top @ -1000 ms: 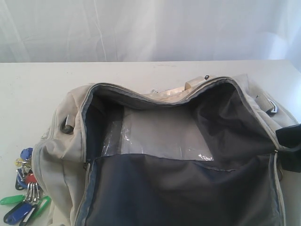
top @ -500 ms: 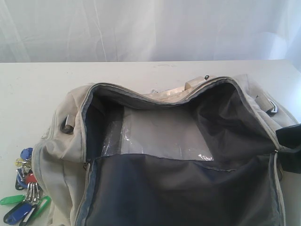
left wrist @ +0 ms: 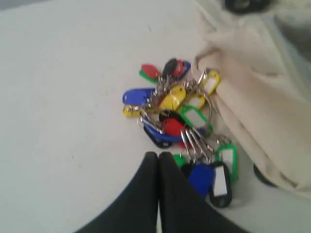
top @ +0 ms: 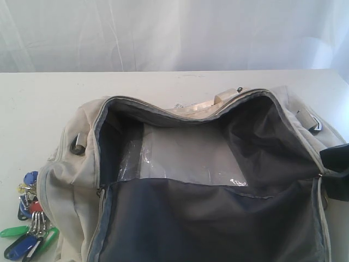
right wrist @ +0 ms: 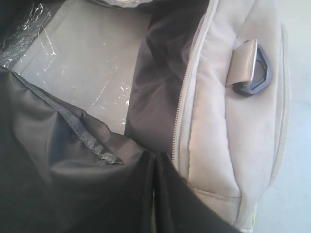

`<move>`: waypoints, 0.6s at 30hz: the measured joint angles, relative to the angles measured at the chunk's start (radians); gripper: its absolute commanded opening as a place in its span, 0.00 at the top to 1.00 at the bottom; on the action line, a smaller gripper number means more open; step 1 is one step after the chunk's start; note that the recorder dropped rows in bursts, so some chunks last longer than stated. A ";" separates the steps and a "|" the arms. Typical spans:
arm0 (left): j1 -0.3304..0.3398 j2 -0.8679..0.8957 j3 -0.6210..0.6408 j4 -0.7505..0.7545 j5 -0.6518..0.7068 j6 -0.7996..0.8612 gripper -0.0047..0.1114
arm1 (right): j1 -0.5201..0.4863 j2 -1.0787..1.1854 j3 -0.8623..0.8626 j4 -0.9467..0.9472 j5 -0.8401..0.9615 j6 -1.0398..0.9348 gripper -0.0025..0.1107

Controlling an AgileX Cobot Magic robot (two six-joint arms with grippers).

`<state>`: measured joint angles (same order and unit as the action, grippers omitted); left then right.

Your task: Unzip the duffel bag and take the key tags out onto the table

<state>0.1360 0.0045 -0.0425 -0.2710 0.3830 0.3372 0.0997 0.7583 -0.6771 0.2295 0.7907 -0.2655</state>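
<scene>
The cream duffel bag (top: 71, 169) lies unzipped on the white table (top: 32, 109), its dark-lined flap folded toward the front. The key tags (top: 30, 218) rest on the table beside the bag's left end. In the left wrist view the red, blue, green and yellow key tags (left wrist: 180, 116) lie against the bag's side (left wrist: 252, 97). My left gripper (left wrist: 158, 155) is nearly shut, its tips just short of the bunch. My right gripper (right wrist: 155, 160) is shut at the bag's right end (right wrist: 218, 111), by the zipper, and shows as a dark shape (top: 335, 169) in the exterior view.
A clear plastic sheet (top: 185, 158) covers the bag's pale floor (right wrist: 73, 58). A grey strap ring (right wrist: 255, 73) sits on the bag's right end. A white curtain (top: 174, 33) hangs behind the table's far edge.
</scene>
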 measured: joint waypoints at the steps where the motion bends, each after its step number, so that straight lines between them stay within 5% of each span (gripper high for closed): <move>1: 0.000 0.000 0.022 0.000 -0.009 0.000 0.96 | 0.000 0.000 0.000 0.000 0.000 0.000 0.98; 8: -0.008 0.000 0.038 0.002 -0.209 0.000 0.96 | 0.000 0.000 0.000 0.000 0.000 0.000 0.98; 18: -0.081 0.000 0.038 0.002 -0.226 0.000 0.96 | 0.000 0.000 0.000 0.000 0.000 0.000 0.98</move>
<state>0.0547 0.0045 -0.0045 -0.2691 0.1570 0.3372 0.0997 0.7583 -0.6771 0.2295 0.7907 -0.2655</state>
